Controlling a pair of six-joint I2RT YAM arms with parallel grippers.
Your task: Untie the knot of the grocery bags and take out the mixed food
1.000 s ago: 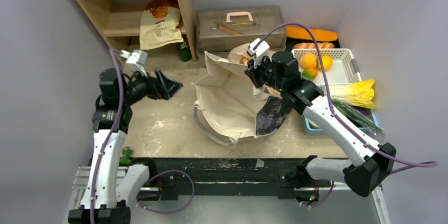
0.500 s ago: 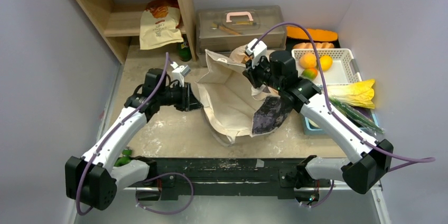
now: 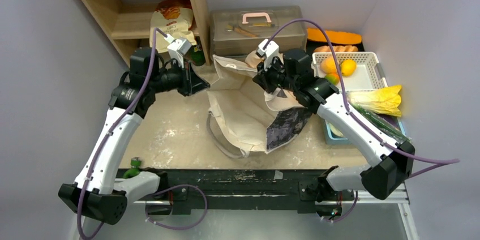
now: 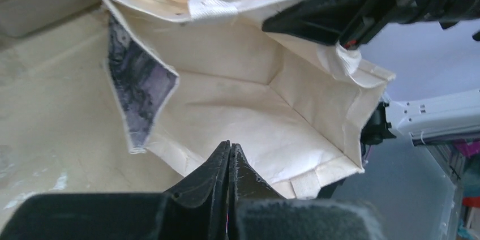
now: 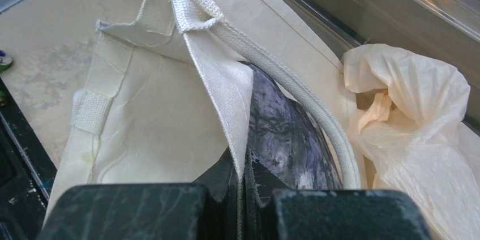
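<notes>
left gripper [image 3: 199, 85] rose; close-up shows right gripper [image 5: 244, 167] seemingly clamping tote [image 5: 148, 112].

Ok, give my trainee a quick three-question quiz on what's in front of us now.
1. True or false: the right hand is shut on the cloth tote at its rim.
2. What lies in the white basket? A round orange fruits, B a hammer, C a bottle.
3. Fill in: the left hand is shut and holds ____.
Key: 1 true; 2 A; 3 nothing.
</notes>
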